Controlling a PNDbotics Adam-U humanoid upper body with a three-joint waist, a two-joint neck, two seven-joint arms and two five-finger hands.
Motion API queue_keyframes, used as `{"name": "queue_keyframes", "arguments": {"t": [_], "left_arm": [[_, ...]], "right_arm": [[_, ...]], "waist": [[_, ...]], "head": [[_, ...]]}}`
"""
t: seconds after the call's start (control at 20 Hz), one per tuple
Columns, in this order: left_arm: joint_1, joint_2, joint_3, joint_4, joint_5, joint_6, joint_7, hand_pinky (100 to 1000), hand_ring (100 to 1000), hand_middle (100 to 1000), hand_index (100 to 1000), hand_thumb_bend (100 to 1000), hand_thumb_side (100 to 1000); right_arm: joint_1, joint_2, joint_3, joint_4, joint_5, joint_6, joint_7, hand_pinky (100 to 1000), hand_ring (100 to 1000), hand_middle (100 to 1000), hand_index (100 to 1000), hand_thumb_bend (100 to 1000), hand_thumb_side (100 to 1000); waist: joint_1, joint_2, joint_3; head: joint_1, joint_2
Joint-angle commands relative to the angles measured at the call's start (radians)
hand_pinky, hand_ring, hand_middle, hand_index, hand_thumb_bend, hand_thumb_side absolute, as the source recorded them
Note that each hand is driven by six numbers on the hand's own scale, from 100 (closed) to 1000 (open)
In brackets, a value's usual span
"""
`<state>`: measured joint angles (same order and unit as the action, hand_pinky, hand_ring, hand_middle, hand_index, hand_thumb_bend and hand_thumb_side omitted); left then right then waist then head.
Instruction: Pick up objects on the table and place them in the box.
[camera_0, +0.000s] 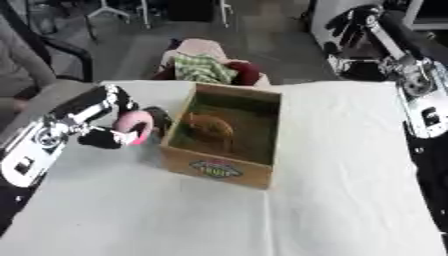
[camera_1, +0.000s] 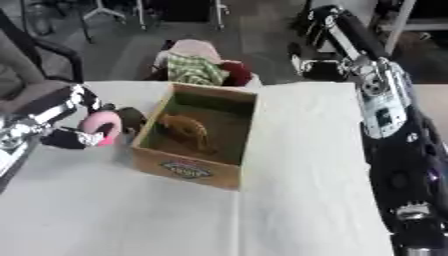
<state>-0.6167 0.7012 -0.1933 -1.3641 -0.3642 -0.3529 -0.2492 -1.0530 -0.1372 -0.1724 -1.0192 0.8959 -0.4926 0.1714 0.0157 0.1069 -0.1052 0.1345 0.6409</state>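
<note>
An open cardboard box (camera_0: 229, 169) with a printed label on its front stands in the middle of the white table (camera_0: 341, 190). A brown object (camera_0: 210, 129) lies inside it, towards the left. My left hand (camera_0: 103, 138) is just left of the box, its black fingers curled round a pink ring-shaped object (camera_0: 132, 125) held close to the box's left wall, slightly above the table. My right hand (camera_1: 317, 21) is raised at the upper right, beyond the table's far edge, away from the box.
Past the table's far edge lies a heap of cloth, with a green checked piece (camera_0: 203, 67), a pink piece and a red piece. A dark chair (camera_0: 61, 50) stands at the far left. My right arm (camera_1: 381, 107) runs down the right side.
</note>
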Motion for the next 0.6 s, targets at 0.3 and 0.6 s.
{"name": "queue_keyframes", "arguments": {"t": [0.3,0.6], "left_arm": [[-0.123,-0.036,0.017,0.067,0.052,0.059,0.016,712,438,328,439,100,215],[-0.177,-0.117,0.018,0.219,-0.043,0.026,0.021,723,465,364,470,103,221]], "right_arm": [[-0.042,0.005,0.013,-0.016,-0.018,-0.019,0.009,454,510,547,717,137,100],[-0.075,0.027,0.027,-0.002,-0.027,-0.040,0.008,455,510,547,715,142,100]], "waist": [[-0.007,-0.010,-0.065],[-0.011,0.011,-0.143]], "head": [[0.050,-0.011],[0.097,-0.027]]}}
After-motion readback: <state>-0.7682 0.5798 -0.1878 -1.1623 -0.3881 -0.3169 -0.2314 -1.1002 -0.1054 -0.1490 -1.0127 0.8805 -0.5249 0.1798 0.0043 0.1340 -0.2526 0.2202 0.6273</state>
